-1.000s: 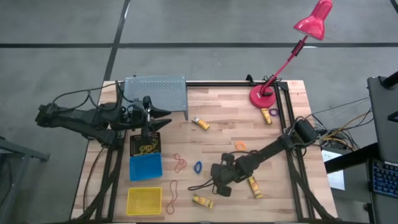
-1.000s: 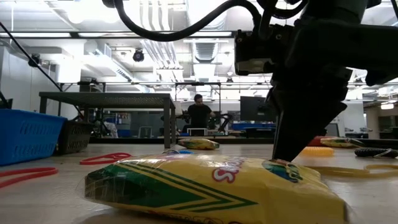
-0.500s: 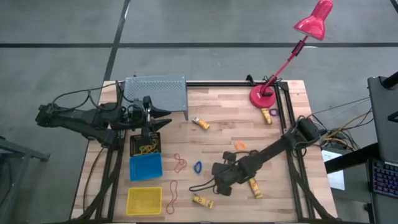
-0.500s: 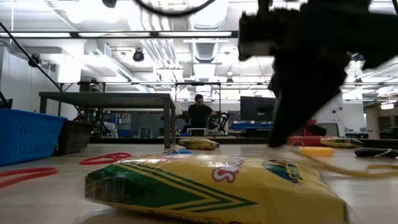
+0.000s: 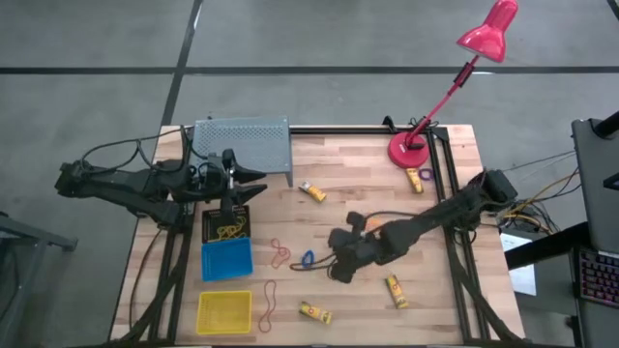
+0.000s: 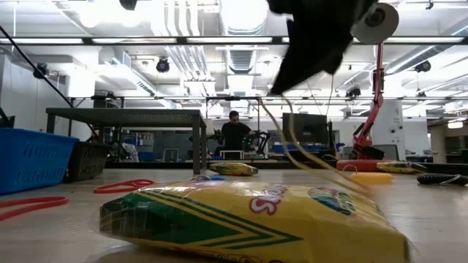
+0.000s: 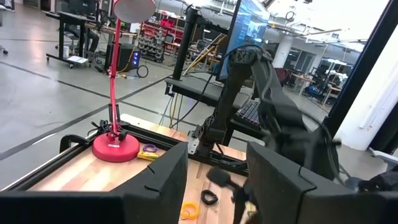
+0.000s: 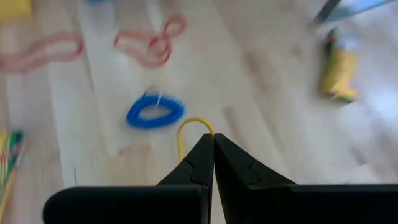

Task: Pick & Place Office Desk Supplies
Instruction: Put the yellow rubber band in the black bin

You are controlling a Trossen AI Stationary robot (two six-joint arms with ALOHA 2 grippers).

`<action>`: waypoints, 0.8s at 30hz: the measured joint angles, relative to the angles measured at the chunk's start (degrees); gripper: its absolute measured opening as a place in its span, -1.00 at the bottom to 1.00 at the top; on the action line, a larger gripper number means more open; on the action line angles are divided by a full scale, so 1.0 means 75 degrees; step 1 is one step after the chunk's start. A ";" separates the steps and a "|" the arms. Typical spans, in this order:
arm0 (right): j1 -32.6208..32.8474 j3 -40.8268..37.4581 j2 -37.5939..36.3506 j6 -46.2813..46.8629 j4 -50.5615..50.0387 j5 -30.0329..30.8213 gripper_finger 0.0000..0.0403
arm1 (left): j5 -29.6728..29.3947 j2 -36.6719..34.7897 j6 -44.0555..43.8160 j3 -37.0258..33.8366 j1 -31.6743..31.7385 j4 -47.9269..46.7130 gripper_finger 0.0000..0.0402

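The right gripper (image 8: 212, 144) is pinched tight on a thin yellow rubber band (image 8: 189, 129), lifted off the wooden table (image 5: 368, 184) near its centre, just to the 3 o'clock side of a small blue ring (image 5: 307, 259). In the low view the band hangs from the closed fingers as a long slack loop (image 6: 307, 153), so it looks nearly weightless and wholly limp; it will likely swing and stretch rather than hold a shape, and a pinch on one strand, as here, seems the only sound hold. The black bin (image 5: 228, 224), with yellow bands already in it, sits toward 9 o'clock from this gripper, the blue bin (image 5: 226, 259) and yellow bin (image 5: 223, 311) below it. Red bands (image 5: 280, 253) and short yellow tubes (image 5: 314, 311) lie scattered on the wood. The left gripper (image 5: 235, 188) hovers over the black bin, jaws apart and holding nothing.
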 joint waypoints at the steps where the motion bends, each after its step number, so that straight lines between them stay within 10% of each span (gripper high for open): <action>1: -0.0063 0.0001 -0.0112 -0.0018 0.0005 0.0032 -0.96 | 0.0003 0.0000 -0.0003 0.0000 0.0000 -0.0069 -0.15; 24: -0.1455 0.0798 -0.0940 -0.2913 0.2346 0.0208 -0.96 | -0.0026 0.0520 -0.0041 -0.0137 0.0003 -0.1770 -0.16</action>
